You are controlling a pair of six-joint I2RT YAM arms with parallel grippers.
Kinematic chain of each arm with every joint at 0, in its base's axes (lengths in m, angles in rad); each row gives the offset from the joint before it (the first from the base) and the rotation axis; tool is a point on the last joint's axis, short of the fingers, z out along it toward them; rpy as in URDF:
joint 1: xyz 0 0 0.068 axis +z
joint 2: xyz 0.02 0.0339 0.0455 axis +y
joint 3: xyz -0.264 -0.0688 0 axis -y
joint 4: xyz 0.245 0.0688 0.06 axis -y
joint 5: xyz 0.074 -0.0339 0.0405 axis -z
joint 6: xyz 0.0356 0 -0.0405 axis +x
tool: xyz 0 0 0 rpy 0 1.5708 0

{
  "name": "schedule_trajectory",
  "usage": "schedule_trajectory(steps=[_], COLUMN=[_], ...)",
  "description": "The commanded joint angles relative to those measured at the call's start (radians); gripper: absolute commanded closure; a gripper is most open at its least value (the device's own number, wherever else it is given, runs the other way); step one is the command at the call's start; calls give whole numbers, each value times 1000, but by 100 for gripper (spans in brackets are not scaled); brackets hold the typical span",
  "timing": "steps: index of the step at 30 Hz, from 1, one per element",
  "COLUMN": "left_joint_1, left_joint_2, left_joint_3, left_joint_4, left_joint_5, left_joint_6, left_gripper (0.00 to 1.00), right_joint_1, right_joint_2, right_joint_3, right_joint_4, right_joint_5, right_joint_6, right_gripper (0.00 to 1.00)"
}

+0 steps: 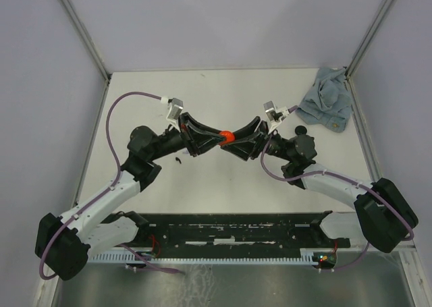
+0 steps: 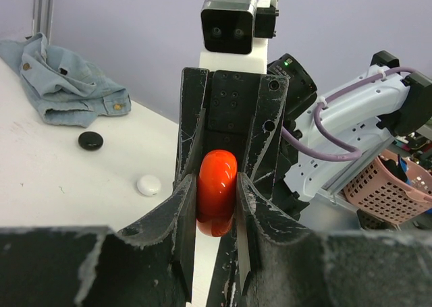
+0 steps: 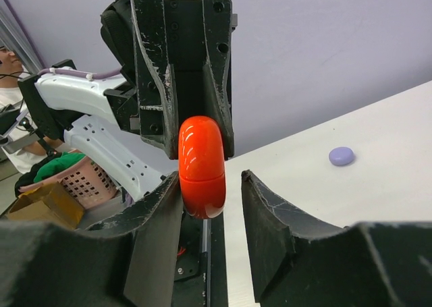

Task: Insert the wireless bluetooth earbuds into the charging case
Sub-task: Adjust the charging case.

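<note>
From above, we saw little of the red case (image 1: 227, 135) between the left gripper (image 1: 219, 137) and right gripper (image 1: 234, 137); the dark speck (image 1: 179, 161) behind the left one was too small to tell.

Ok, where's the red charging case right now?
Top view, centre, off the table: the red charging case is pinched in the left gripper, where both arms meet, with the right gripper open around it.

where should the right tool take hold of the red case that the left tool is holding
On the free half of the red case, across its two broad faces. The left tool clamps the other half, so the right tool should come straight on from the opposite side, jaws flanking the rounded end. The narrow curved edges would likely slip.
</note>
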Motion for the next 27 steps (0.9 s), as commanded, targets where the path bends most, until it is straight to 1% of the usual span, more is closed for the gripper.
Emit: schedule_trajectory(steps=[1, 7, 9, 10, 12, 13, 15, 16, 22, 24, 27], left_joint_1=[-8, -8, -9, -8, -8, -8, -8, -9, -10, -8, -9], left_joint_2=[-4, -20, -21, -24, -31, -37, -49, -57, -73, -71, -70], left_joint_3=[8, 9, 12, 14, 21, 23, 27, 29, 26, 23, 19], left_joint_4=[32, -13, -24, -32, -54, -64, -82, -91, -86, -73, -59], left_joint_5=[18, 29, 29, 29, 23, 18, 5, 0, -7, -8, -7], left_joint_6=[18, 49, 55, 60, 69, 76, 89, 95, 102, 97, 89], left_gripper=[84, 83, 82, 80, 73, 71, 70, 72, 81, 82, 82], right_joint_1=[3, 3, 5, 3, 3, 3, 4, 4, 5, 5, 4], right_joint_2=[4, 1, -1, -2, -6, -9, -14, -16, -10, -10, -10], right_joint_3=[42, 31, 29, 30, 26, 23, 20, 20, 20, 19, 17], right_joint_4=[89, 99, 106, 107, 104, 98, 80, 67, 63, 67, 71], right_joint_5=[2, 1, -8, -16, -22, -24, -29, -33, -56, -55, -54], right_joint_6=[9, -4, -8, -10, -21, -30, -51, -57, -60, -59, -60], right_gripper=[52, 54, 58, 63, 70, 72, 75, 74, 57, 54, 53])
